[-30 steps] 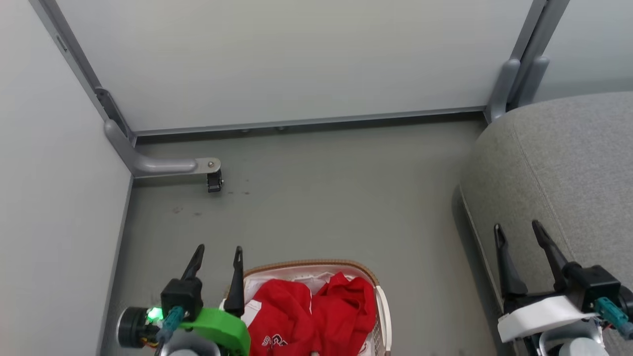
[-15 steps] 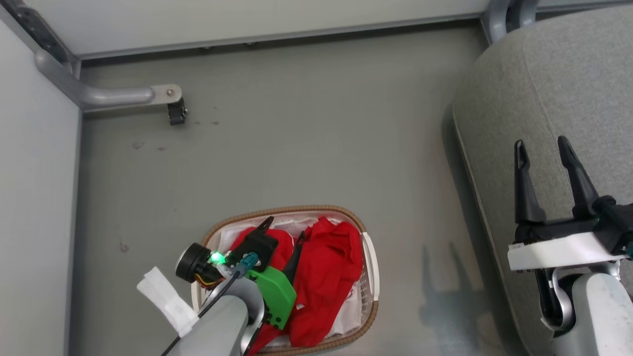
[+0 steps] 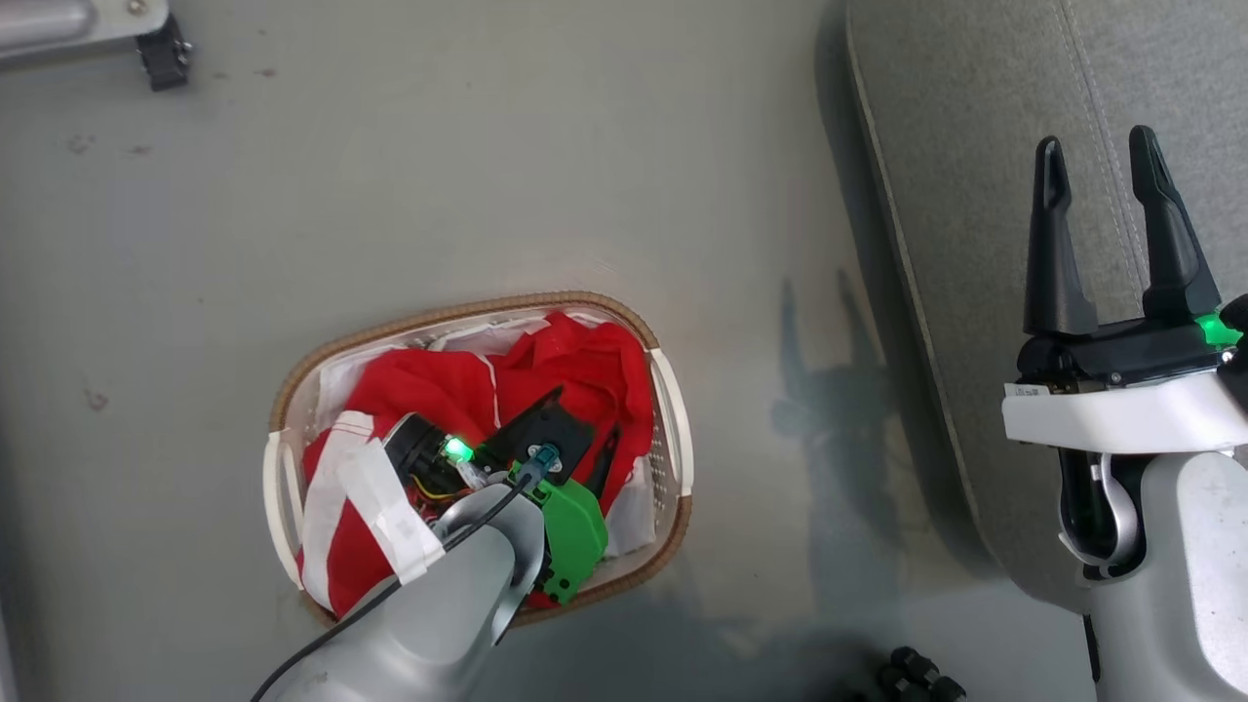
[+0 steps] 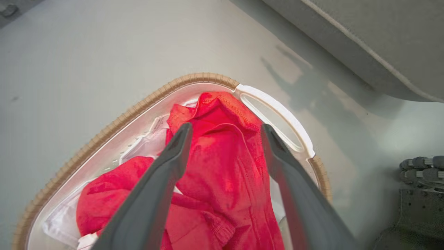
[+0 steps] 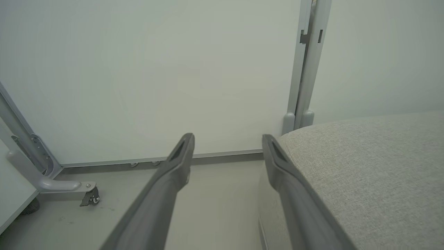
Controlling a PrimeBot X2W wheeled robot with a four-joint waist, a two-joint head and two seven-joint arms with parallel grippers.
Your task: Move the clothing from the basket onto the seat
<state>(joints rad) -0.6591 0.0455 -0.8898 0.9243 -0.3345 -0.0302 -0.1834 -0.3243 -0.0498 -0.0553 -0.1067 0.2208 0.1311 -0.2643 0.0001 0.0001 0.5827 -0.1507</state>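
The basket (image 3: 468,310), an oval white tub with a tan woven rim, stands on the grey floor. The clothing (image 3: 575,375), crumpled bright red fabric with a white stripe, lies inside it. My left gripper (image 3: 583,424) hangs over the basket's right half, open, its fingers pointing down at the red heap. In the left wrist view its two fingers straddle a raised fold of the clothing (image 4: 222,166) just inside the basket rim (image 4: 114,125), with the left gripper (image 4: 226,127) open. My right gripper (image 3: 1097,161) is open and empty above the grey seat (image 3: 955,146). In the right wrist view the right gripper (image 5: 227,139) is beside the seat (image 5: 364,166).
A partition's metal foot with a caster (image 3: 161,54) sits at the far left, and white partition panels (image 5: 156,69) stand behind. A dark ribbed object (image 3: 912,673) lies on the floor near the seat's lower corner. Bare floor separates the basket and the seat.
The head camera has tipped down, shifting the whole picture. My left gripper has swung from beside the basket to above the clothing and come lower. Both grippers stay open.
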